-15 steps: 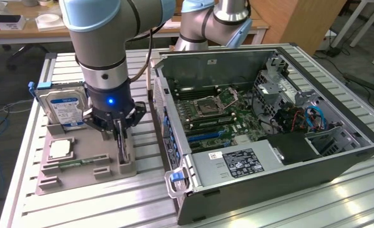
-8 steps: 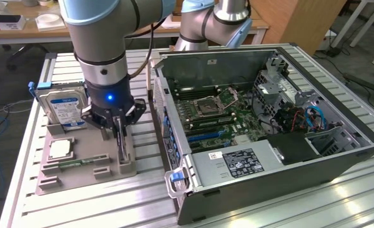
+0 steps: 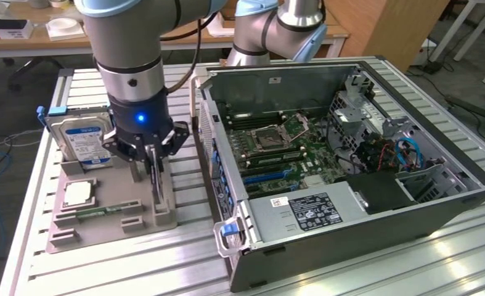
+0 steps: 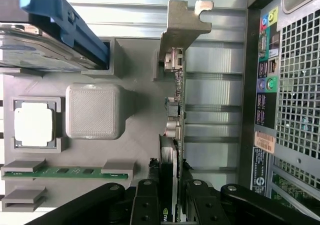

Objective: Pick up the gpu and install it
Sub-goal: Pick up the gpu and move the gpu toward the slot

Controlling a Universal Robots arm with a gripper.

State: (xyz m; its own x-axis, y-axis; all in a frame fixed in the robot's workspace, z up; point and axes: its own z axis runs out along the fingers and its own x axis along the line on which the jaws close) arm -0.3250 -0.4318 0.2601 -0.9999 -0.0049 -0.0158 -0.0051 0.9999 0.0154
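A: Is the gpu in the case yet?

B: No. It stands on its thin edge in the grey tray, right under the gripper. The job has only just begun.

A: Does the gripper have it?

B: I think so. The two black fingers sit one on each side of the card and seem to squeeze it. I cannot tell if it has come up out of its slot.

A: So what is left?

B: It has to come out of the tray and go onto the green board in the open case, off to one side of the gripper.

A: What does the gpu look like?

B: Flat, thin and dark. It is long like a ruler and has a shiny bent metal bracket at the far end from the fingers.

A: And the tray?

B: Dull grey plastic with a fine rough skin and blocky bumps. On the gripper's other side it holds a silver hard drive, a square chip and a thin green memory stick.

A: The case?

B: Hard grey metal. It lies on a ribbed metal table.
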